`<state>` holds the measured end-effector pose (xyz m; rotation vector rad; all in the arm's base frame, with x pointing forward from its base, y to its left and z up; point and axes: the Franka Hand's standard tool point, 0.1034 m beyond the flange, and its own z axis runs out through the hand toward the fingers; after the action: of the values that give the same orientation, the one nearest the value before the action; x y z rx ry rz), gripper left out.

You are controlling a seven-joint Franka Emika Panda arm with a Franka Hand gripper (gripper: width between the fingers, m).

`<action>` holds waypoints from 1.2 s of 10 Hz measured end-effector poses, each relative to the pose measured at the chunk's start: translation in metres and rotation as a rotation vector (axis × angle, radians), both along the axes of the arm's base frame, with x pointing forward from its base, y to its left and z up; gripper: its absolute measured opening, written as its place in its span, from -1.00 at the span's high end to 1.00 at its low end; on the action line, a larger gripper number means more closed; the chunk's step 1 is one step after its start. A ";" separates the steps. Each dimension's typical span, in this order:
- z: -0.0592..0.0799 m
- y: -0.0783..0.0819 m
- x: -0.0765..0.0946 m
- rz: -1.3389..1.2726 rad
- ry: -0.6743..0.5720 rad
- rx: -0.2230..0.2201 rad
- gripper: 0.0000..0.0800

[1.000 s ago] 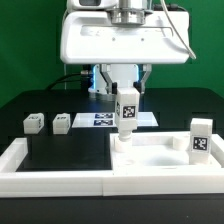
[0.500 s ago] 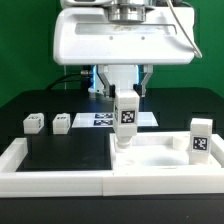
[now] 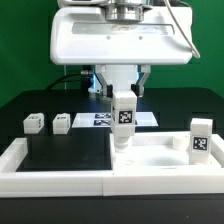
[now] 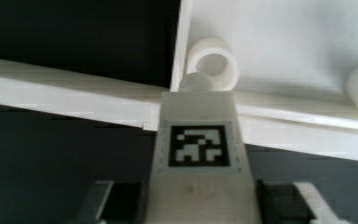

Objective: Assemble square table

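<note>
Toward the rear left of the black surface (image 3: pixel 60 150), two short leg blocks (image 3: pixel 35 122) (image 3: pixel 62 122) lie side by side, apart from each other. A white rail (image 3: pixel 50 180) borders that surface along its left and front edges. Behind the blocks, toward the exterior view's right, the marker board (image 3: pixel 100 120) lies flat near the rear edge, partly hidden by the arm.

At centre, the gripper (image 3: pixel 124 100) hangs straight down with its jaws clamped on a third leg (image 3: pixel 125 117), which it holds upright with the tag facing the camera. In the wrist view the same leg (image 4: pixel 201 150) sits between the two fingers (image 4: pixel 105 203), and its far end is at a corner of the slab. Whether the two touch cannot be told.

The square slab (image 3: pixel 160 165) lies flat at the front right of the surface, its front edge against the rail. A fourth leg (image 3: pixel 201 140) stands upright at the slab's front right corner.
</note>
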<state>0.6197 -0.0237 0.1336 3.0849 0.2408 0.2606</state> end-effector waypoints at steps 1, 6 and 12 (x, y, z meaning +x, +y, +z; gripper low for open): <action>-0.005 0.002 0.001 -0.013 -0.005 0.000 0.26; -0.022 0.004 0.000 -0.019 0.011 -0.008 0.26; -0.032 0.010 -0.005 -0.024 0.027 -0.006 0.26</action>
<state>0.6148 -0.0140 0.1019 3.0849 0.2044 0.2177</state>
